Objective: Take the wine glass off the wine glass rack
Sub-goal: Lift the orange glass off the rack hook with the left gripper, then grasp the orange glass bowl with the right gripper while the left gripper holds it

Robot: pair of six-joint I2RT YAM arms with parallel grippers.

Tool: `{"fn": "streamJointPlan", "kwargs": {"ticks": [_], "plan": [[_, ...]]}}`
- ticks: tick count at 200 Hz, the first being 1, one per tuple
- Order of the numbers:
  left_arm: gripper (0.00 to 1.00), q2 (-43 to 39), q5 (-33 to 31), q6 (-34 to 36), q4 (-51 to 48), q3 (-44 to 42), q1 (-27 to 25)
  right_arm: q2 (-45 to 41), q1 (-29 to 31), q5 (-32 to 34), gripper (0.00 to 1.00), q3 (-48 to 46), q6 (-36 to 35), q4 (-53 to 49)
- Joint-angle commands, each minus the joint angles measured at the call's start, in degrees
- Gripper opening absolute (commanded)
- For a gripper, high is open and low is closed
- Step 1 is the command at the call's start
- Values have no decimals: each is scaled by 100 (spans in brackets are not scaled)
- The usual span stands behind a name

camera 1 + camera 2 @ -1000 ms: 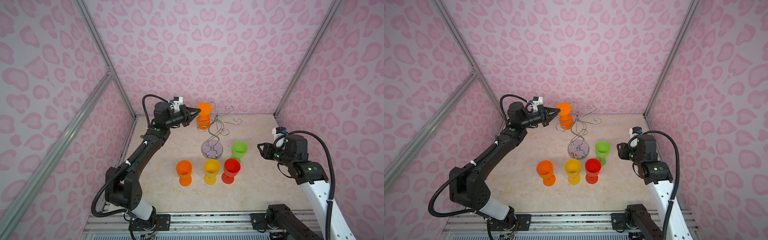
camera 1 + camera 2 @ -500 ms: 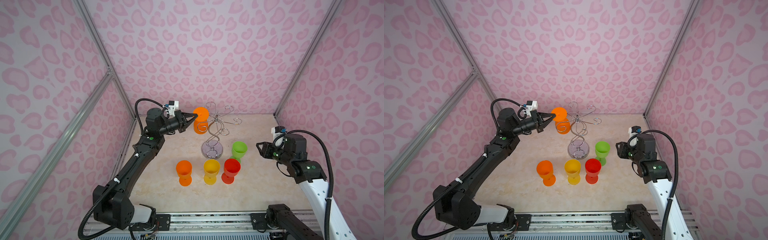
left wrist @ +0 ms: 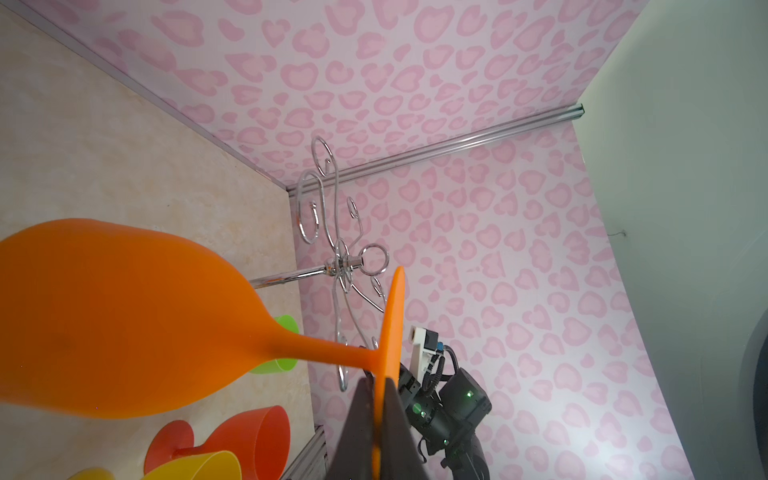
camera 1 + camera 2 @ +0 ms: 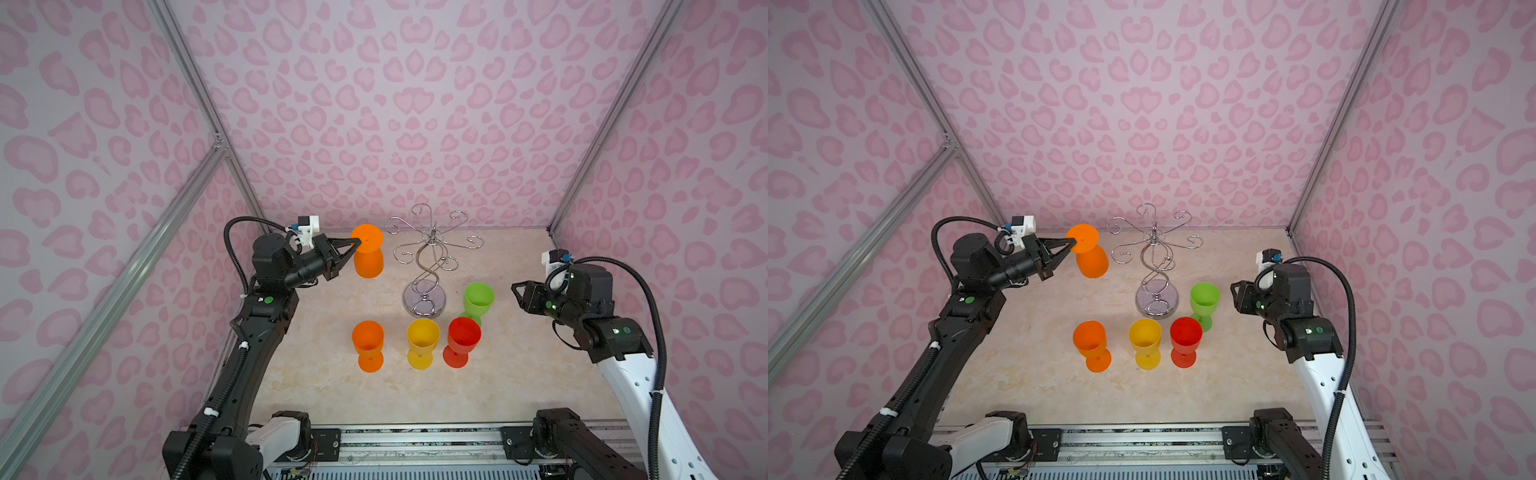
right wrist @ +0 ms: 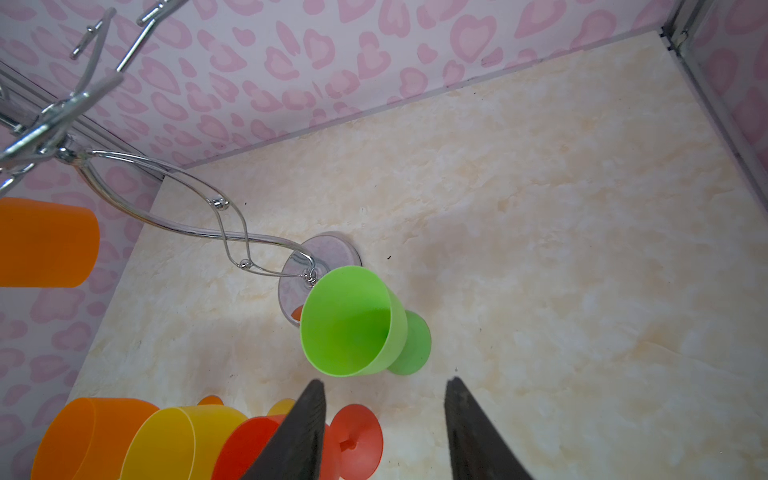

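Observation:
An orange wine glass (image 4: 368, 261) (image 4: 1093, 262) hangs upside down, foot uppermost, in the air just left of the wine glass rack (image 4: 430, 248) (image 4: 1156, 254). It is clear of the chrome rack's curled arms, which carry nothing. My left gripper (image 4: 356, 242) (image 4: 1070, 242) is shut on the edge of the glass's round foot. The left wrist view shows both dark fingers pinching the thin foot disc, with my left gripper (image 3: 376, 381) above the bowl of the wine glass (image 3: 124, 316). My right gripper (image 4: 518, 294) (image 5: 385, 379) stands open and empty, right of the rack.
Standing upright on the marble tabletop (image 4: 519, 374) in front of the rack are a green glass (image 4: 478, 300) (image 5: 353, 320), a red glass (image 4: 463, 338), a yellow glass (image 4: 423, 340) and another orange glass (image 4: 368, 345). Pink patterned walls close in the back and both sides.
My left arm has drawn back to the left, carrying the orange wine glass off the rack's arm and away from it. The right arm has barely moved.

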Motion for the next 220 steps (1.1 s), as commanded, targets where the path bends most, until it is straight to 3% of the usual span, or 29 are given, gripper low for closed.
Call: {"fn": "streamJointPlan", "kwargs": {"ticks": [1,32,81,94,148,220], "plan": [[2,-260,348,199,-280,-13,391,64,-3,-114,48,95,36,128],[2,-615,548,187,-403,257,1075,-16,-2,-167,47,204,103,207],[2,-770,324,-551,587,915,1062,-446,1,-869,46,132,602,1190],[2,-702,350,-964,1387,1092,963,-550,-3,-1144,46,3,912,1690],[2,-96,-109,-2801,4145,1346,10,-621,52,-2015,46,-580,2373,4304],[2,1314,-887,-3704,6219,1504,-2114,-411,638,-2053,48,-852,3149,6197]]}}
